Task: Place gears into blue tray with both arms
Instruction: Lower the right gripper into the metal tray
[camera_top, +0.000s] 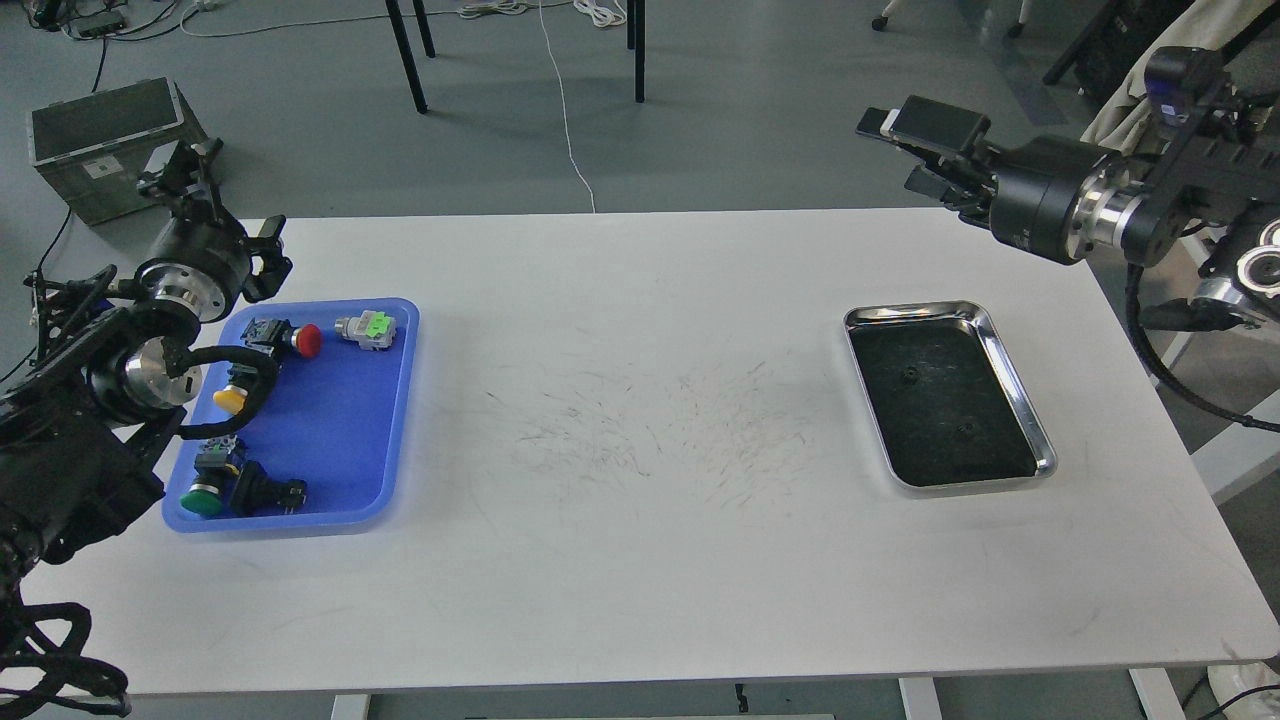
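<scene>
While two gears (908, 376) lie in the steel tray (1040, 440) below my right claw (915, 150), the nearer arm; blue tray (395, 400) sits far left. Claw openings: can't tell.

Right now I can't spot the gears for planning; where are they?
In the head view, two tiny black gears lie on the dark inside of the shiny steel tray, at the white table's right side.

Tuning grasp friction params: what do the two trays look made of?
Blue tray: likely plastic, matte even colour, soft rounded rim. Steel tray: polished metal, mirror-bright rim with reflections; its dark, dull inside looks like a rubber or foam liner, hard to tell.
</scene>
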